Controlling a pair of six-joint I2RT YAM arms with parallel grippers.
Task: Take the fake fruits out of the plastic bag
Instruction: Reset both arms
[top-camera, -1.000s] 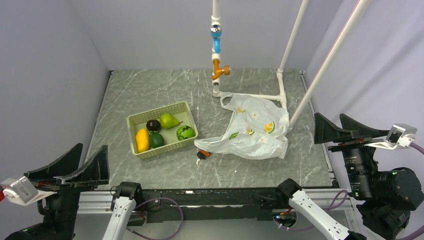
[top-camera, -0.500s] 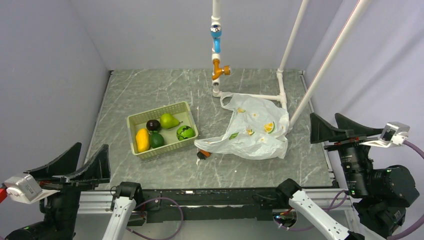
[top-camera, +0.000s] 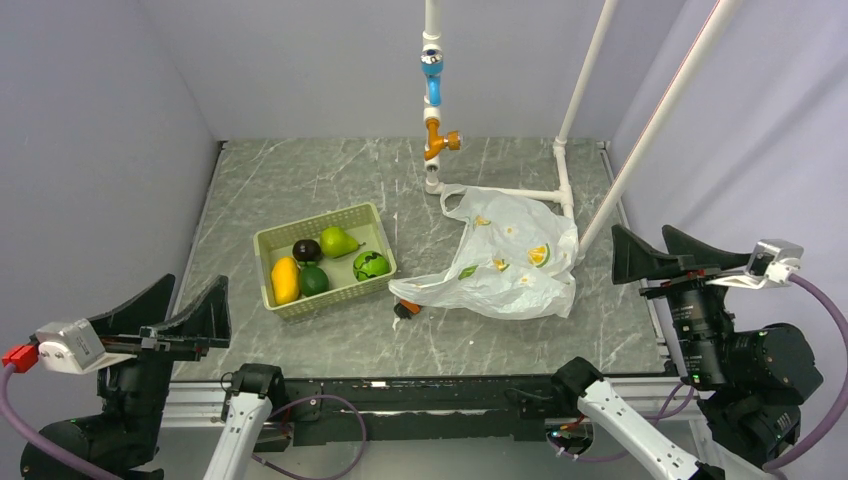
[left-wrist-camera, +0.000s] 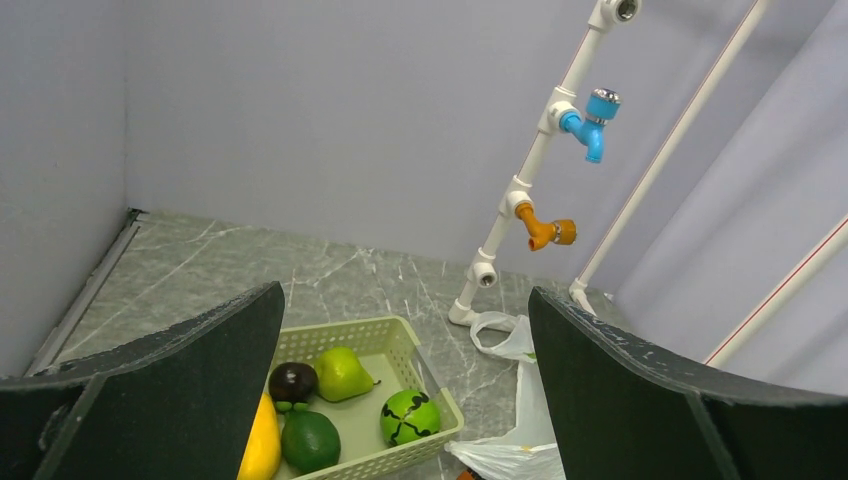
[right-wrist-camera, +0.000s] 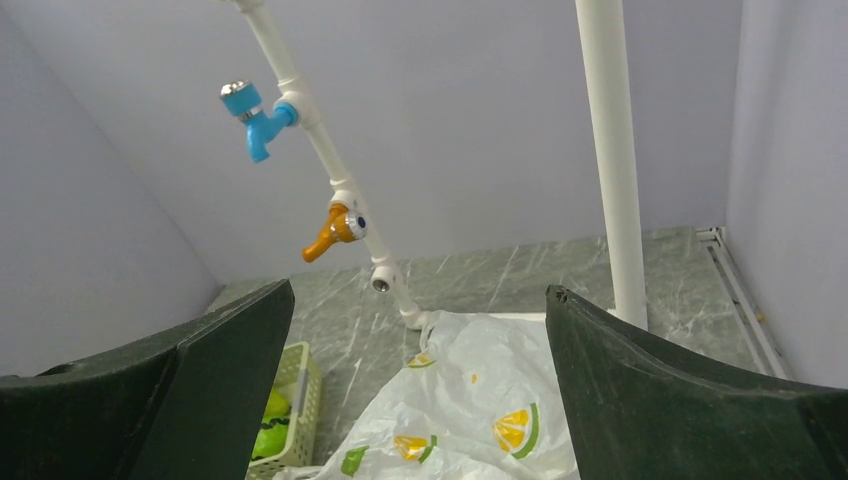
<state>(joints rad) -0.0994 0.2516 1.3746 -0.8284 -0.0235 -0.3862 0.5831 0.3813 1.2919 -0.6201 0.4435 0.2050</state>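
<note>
**All five fruits out: the step in hand is a clean finish**

The desk (top-camera: 300, 180) carries everything. At about 3 o'clock from its middle, the plastic bag (top-camera: 510, 265) lies slumped and crumpled. One loop handle points toward 12 o'clock and the mouth spills toward 8 o'clock. No fruit-shaped bulge shows under the film, though the inside cannot be seen. At 9 o'clock stands a pale green lattice basket (top-camera: 262, 240), touching the bag's mouth.

The left hand (top-camera: 195, 283) hangs at the desk's 8 o'clock edge and the right hand (top-camera: 640, 235) at its 4 o'clock edge. Both have their fingers spread wide and grip nothing.

The fake fruits all lie in the basket:
- The mango (top-camera: 285, 280) lies along the 8 o'clock wall.
- The pear (top-camera: 338, 241) lies toward 1 o'clock.
- The striped green ball (top-camera: 371, 265) sits at the 3 o'clock end.
- The dark round fruit (top-camera: 306, 249) is just beside the pear.
- The small green fruit (top-camera: 314, 281) touches the mango.

A small orange-and-black brush (top-camera: 405, 308) lies at the bag's mouth.

With five fruits out, the task looks complete. Doing this step well likely means keeping both hands at the edges, clear of the bag. If the bag needs checking, the right hand is nearer. It should pinch the loop handle and lift slowly, since thin film slips and could drag the brush along.
</note>
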